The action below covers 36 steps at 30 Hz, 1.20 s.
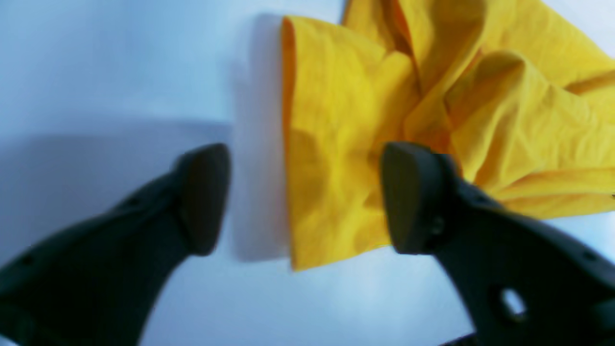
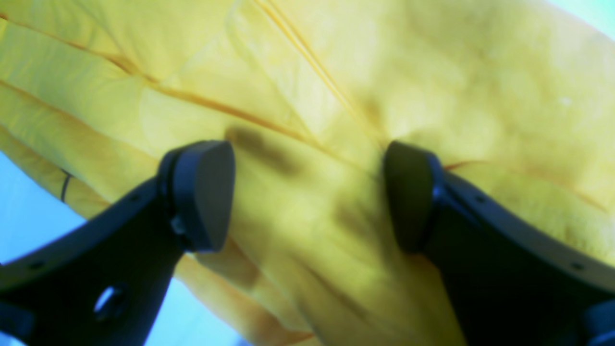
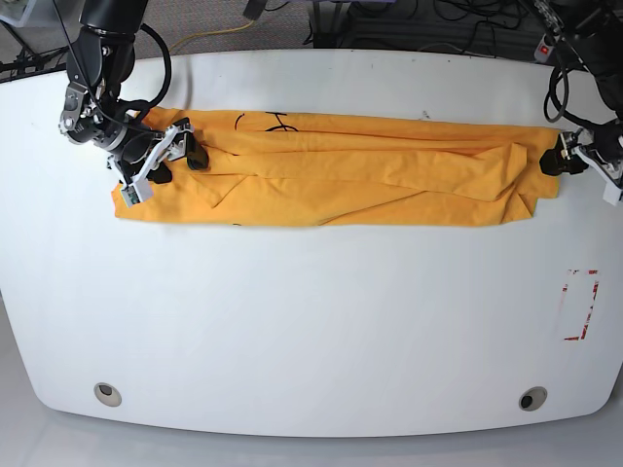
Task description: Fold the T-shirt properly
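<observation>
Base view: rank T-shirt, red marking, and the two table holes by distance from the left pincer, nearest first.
1. T-shirt: its end lies right at the left pincer, at the view's right.
2. Red marking: on the table below the pincer.
3. Right-hand hole: near front edge.
4. Left-hand hole: far front corner.

Bright, even overhead light washes the white table to near glare, bluish in both wrist views. The shirt throws a soft shadow toward nine o'clock. Wrist views are blurred (the black fingers especially); the base view bows at its edges.
</observation>
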{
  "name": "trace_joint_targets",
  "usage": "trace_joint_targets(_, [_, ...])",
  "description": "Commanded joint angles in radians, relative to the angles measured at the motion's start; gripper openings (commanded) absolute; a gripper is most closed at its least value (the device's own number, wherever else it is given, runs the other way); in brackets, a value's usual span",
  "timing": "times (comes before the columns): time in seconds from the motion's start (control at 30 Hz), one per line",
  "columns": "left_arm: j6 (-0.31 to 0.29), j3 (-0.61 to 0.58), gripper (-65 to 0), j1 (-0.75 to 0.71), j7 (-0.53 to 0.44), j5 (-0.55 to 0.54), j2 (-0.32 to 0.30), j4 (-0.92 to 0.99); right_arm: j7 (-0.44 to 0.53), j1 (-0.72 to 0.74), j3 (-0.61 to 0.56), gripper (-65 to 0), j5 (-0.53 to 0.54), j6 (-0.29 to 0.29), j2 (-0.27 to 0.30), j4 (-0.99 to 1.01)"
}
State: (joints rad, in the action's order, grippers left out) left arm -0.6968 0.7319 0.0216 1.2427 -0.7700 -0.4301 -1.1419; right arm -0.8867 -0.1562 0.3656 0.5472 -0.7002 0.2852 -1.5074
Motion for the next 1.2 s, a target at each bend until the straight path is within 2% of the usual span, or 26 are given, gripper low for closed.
trace_joint_targets(0.0, [-0.001, 0.002, -14.7, 0.015, -0.008, -0.015, 0.000, -0.013, -0.025, 0.002, 0.000, -18.4, -0.014, 0.002, 0.010, -0.008])
trace_joint_targets(0.1, [-0.001, 0.001, -15.0, 0.015, -0.007, -0.019, 0.004, -0.013, -0.025, 0.002, 0.000, -18.4, -0.014, 0.002, 0.010, -0.008])
trace_joint_targets(0.4, [-0.001, -0.096, -15.4, 0.027, -0.002, -0.021, 0.089, -0.022, -0.025, 0.007, 0.000, -18.4, -0.014, 0.002, 0.010, -0.008])
trace_joint_targets(0.57, [-0.001, -0.100, -21.5, 0.027, -0.002, -0.018, 0.132, -0.034, -0.025, 0.007, 0.000, -18.4, -0.014, 0.002, 0.009, -0.008])
trace_joint_targets(0.67, [-0.001, -0.096, -27.5, 0.027, -0.004, -0.019, 0.145, -0.043, -0.025, 0.005, 0.000, -18.4, -0.014, 0.002, 0.009, -0.008])
trace_joint_targets(0.73, [-0.001, -0.096, -38.9, 0.028, -0.004, -0.019, 0.144, -0.048, -0.025, 0.004, 0.002, -18.4, -0.014, 0.002, 0.009, -0.008])
trace_joint_targets(0.77, [-0.001, -0.097, -47.8, 0.028, -0.004, -0.016, 0.142, -0.048, -0.025, 0.004, 0.002, -18.4, -0.014, 0.002, 0.009, -0.008])
trace_joint_targets(0.87, [-0.001, -0.096, -65.0, 0.030, -0.005, -0.015, 0.138, -0.048, -0.025, 0.004, 0.002, -18.4, -0.014, 0.002, 0.009, -0.008])
trace_joint_targets(0.93, [-0.001, -0.091, -65.0, 0.030, -0.005, -0.018, 0.138, -0.048, -0.025, 0.004, 0.002, -18.4, -0.014, 0.002, 0.009, -0.008])
trace_joint_targets(0.97, [-0.001, -0.084, -62.9, 0.030, -0.007, -0.018, 0.135, -0.048, -0.025, 0.004, 0.002, -18.4, -0.014, 0.002, 0.009, -0.008])
trace_joint_targets(1.03, [-0.001, -0.073, -65.0, 0.030, -0.007, -0.019, 0.126, -0.048, -0.025, 0.005, 0.002, -18.4, -0.014, 0.002, 0.009, -0.008])
trace_joint_targets(1.17, [-0.001, -0.071, -65.0, 0.025, -0.002, -0.016, 0.122, -0.115, -0.025, 0.007, 0.000, -18.4, -0.014, 0.002, 0.009, -0.008])
